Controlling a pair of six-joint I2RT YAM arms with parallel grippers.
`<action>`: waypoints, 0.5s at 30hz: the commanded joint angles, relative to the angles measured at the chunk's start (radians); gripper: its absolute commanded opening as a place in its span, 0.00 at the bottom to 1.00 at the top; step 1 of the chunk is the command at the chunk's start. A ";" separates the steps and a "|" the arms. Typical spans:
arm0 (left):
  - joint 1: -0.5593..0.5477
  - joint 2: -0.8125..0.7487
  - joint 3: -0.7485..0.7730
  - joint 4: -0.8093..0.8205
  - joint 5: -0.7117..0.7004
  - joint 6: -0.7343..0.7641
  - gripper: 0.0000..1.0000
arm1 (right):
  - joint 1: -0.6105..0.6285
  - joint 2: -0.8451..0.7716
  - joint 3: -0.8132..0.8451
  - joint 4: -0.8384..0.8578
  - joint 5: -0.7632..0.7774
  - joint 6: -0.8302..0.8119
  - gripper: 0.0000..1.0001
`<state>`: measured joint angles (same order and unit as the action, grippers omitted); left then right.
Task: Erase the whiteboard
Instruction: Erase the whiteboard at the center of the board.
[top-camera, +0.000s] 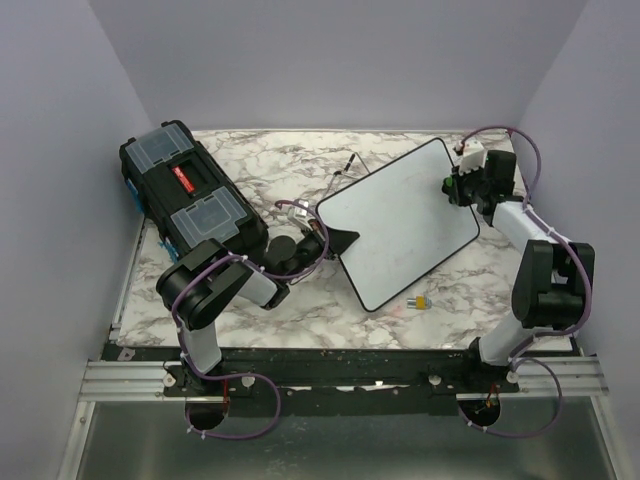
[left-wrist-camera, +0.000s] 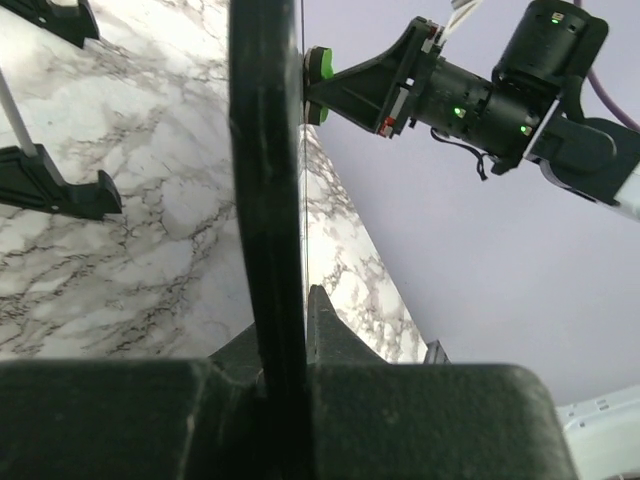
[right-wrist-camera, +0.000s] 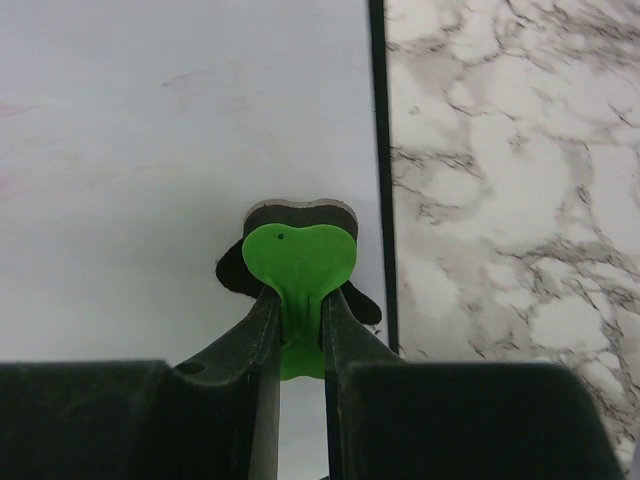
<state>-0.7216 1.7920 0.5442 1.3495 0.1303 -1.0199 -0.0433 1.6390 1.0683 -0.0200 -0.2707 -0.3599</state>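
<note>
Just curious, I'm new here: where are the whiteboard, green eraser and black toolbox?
whiteboard (top-camera: 402, 225), top view, white face
green eraser (right-wrist-camera: 298, 262), right wrist view, green heart-shaped handle
black toolbox (top-camera: 193, 198), top view, lid centre

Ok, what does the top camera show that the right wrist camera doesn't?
Only the top view: the black toolbox, the left gripper clamped on the whiteboard at its left edge, and a small yellow object on the marble table. Only the right wrist: the heart shape of the green eraser and faint smears on the board. Both: the whiteboard, the marble table, and the right gripper shut on the eraser.
</note>
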 joint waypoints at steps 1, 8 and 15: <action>-0.025 -0.038 0.040 0.244 0.123 -0.045 0.00 | -0.033 0.018 0.009 -0.006 -0.063 -0.023 0.01; -0.026 -0.038 0.040 0.242 0.121 -0.040 0.00 | 0.102 -0.067 -0.059 -0.156 -0.374 -0.082 0.01; -0.028 -0.042 0.045 0.243 0.116 -0.037 0.00 | 0.349 -0.202 -0.119 -0.236 -0.448 -0.109 0.01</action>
<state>-0.7238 1.7920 0.5442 1.3357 0.1390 -1.0519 0.2195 1.4731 0.9936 -0.1455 -0.5484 -0.4702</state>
